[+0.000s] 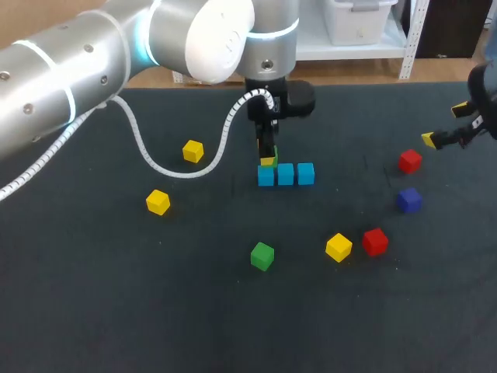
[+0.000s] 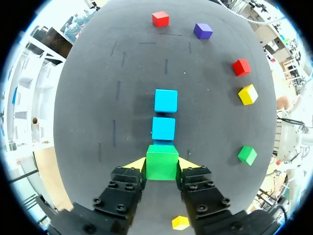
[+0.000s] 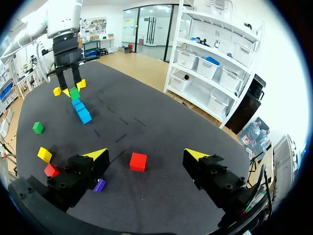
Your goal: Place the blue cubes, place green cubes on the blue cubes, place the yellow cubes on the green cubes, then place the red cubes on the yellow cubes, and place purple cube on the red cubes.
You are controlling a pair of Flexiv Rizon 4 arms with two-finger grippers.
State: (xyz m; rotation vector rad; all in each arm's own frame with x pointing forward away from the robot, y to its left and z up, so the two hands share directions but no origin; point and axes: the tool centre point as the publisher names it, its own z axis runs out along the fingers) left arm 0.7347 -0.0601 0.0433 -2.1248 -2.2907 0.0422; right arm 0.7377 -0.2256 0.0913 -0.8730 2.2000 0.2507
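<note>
Three blue cubes (image 1: 286, 174) lie in a row at mid-table. My left gripper (image 1: 269, 160) is shut on a green cube (image 2: 162, 162), which sits on or just above the row's left end cube (image 1: 266, 177). The other two blue cubes (image 2: 163, 128) extend ahead of its fingers. A second green cube (image 1: 262, 256) lies nearer the front. My right gripper (image 1: 444, 124) hangs open at the right edge, above a red cube (image 3: 138, 161), with nothing between its fingers. Another red cube (image 1: 375, 241), a purple cube (image 1: 409, 200) and a yellow cube (image 1: 338, 247) lie at the right.
Two more yellow cubes (image 1: 192, 151) (image 1: 158, 202) lie left of the blue row. My left arm's white cable (image 1: 147, 155) loops over the table near them. The dark mat (image 1: 116, 295) is bare at the front left.
</note>
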